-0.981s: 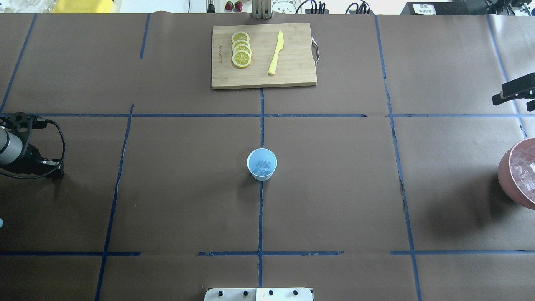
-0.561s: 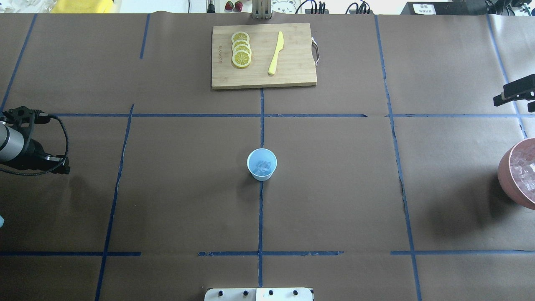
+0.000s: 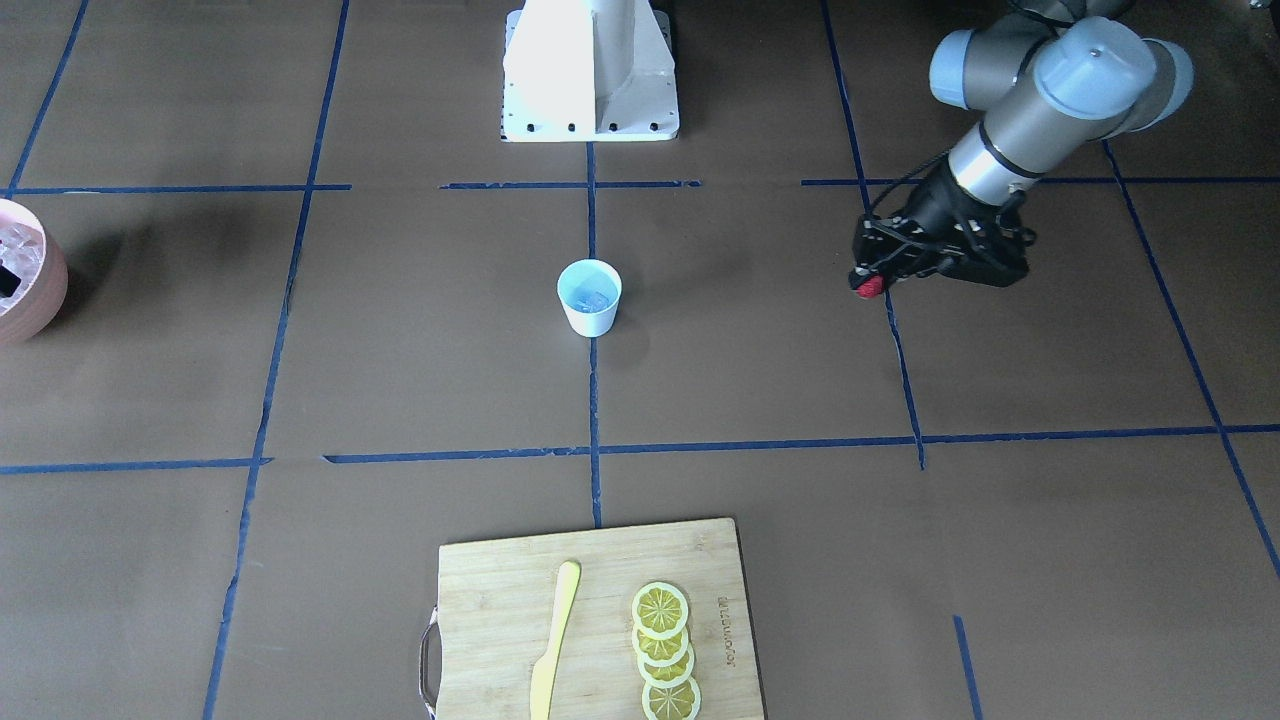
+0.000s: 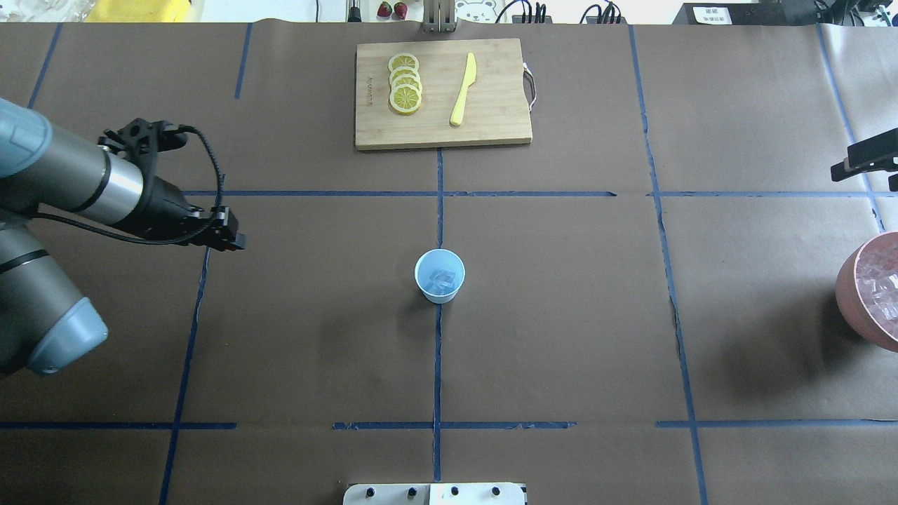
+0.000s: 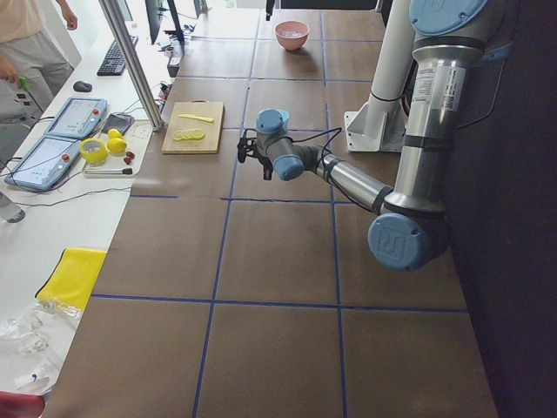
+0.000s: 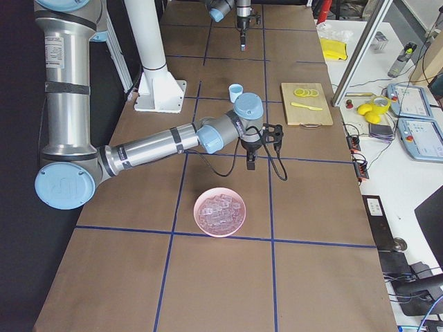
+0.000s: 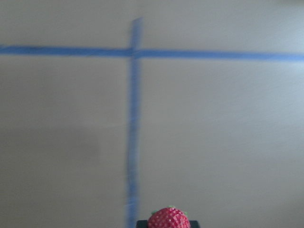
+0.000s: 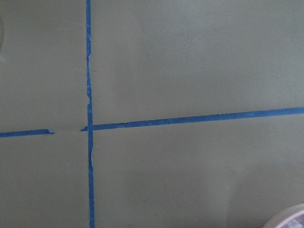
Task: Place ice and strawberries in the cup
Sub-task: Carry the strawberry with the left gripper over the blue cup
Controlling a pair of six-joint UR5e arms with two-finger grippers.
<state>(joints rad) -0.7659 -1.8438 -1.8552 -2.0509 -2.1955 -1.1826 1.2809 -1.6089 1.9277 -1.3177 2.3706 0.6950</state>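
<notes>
At the left, the left gripper (image 4: 237, 243) hangs above the table (image 4: 316, 337), jaws clamped on the strawberry (image 3: 869, 288), which shows red and seeded at the bottom edge of the wrist view; it is well apart from the cup (image 4: 440, 275), which stands upright at the centre with ice (image 4: 442, 282) already in it; at the far right the pink bowl (image 4: 845, 287) holds more cubes, and the right gripper (image 4: 864, 161) shows near it at the edge, open or closed I cannot tell; the ice step looks done and the berry's carry is in hand; next, I judge, the left arm must bring the berry over the cup's narrow mouth, lower a little, then release.
</notes>
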